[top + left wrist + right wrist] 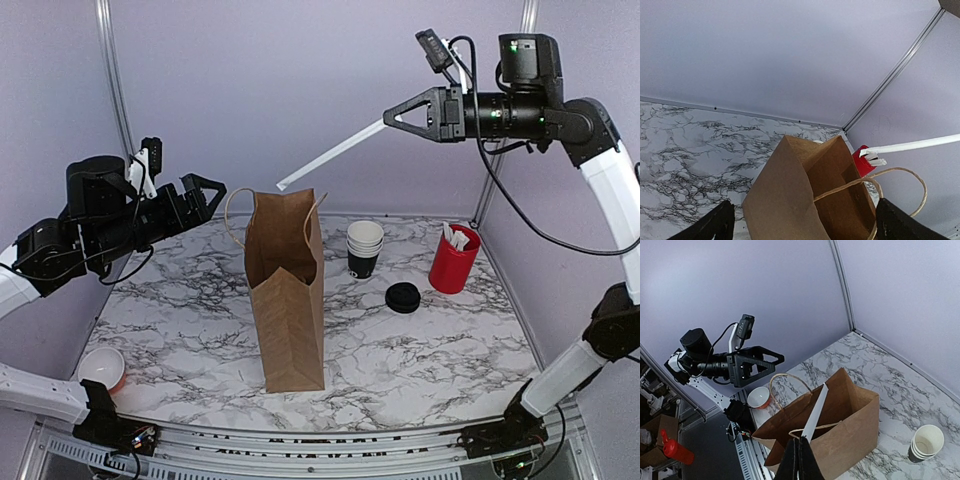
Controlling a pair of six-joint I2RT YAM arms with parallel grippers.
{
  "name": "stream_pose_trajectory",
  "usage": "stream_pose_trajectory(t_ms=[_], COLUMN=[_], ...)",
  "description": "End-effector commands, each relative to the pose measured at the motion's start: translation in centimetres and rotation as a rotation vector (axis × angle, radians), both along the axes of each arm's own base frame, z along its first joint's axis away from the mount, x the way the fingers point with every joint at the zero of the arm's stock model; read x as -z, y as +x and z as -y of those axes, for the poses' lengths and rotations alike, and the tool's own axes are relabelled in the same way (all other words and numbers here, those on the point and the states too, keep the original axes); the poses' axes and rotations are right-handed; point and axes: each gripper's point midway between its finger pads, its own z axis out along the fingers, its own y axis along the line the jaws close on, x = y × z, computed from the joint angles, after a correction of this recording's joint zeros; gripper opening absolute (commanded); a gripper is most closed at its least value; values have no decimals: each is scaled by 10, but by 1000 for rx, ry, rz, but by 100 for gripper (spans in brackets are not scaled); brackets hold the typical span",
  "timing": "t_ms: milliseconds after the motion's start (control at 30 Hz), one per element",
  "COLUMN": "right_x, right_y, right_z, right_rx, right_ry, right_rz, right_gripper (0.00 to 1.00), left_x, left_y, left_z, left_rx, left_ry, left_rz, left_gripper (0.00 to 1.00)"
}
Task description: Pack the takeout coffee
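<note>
High at 2 o'clock above the desk (420, 350), the right arm (600, 170) has its jaws clenched flat on one end of a long white stick (330, 155). The stick slants down toward 9 o'clock, and its free tip hangs just above the mouth of the brown paper bag (290, 300). In the right wrist view, the stick crosses over the open bag from the near rim.

At 9 o'clock, the left arm (60, 245) hangs clear of the desk with its jaws released to full width, holding nothing. They point at the bag's upper part, close to the looped handle (235, 215) but apart from it.

The bag stands upright at the middle of the desk, mouth open. Only its brown inner walls show, and its floor is hidden.

A loose cup lid, small, black and round, sits on the marble at 3 o'clock of the bag, well outside it and untouched.

A stack of nested white-rimmed cups (364, 250) stands at 1 o'clock of the bag, just behind the lid. A red cup (453, 262) holding white sticks (455, 238) stands at 2 o'clock, near the far right edge. Another cup (102, 368), white inside, sits at 8 o'clock by the left arm's base.
</note>
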Motion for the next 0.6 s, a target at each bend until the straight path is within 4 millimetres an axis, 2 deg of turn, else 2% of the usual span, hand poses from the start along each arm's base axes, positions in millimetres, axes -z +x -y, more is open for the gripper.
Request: stream_pose_trajectory(t_ms=[0, 300, 367, 567], right_x=[0, 23, 30, 47], right_y=[-20, -28, -38, -48], right_z=[-8, -29, -40, -60], right_rx=[-38, -53, -84, -118], right_ry=[-36, -132, -155, -208], right_rz=[26, 17, 19, 21], right_gripper=[0, 0, 0, 0], left_x=[-2, -1, -1, 0], left_y=[1, 2, 2, 2], left_z=[2, 2, 2, 2], left_rx=[4, 5, 4, 3], left_ry=[-16, -17, -16, -14], left_rz=[6, 3, 3, 2], left_gripper=[99, 99, 99, 99])
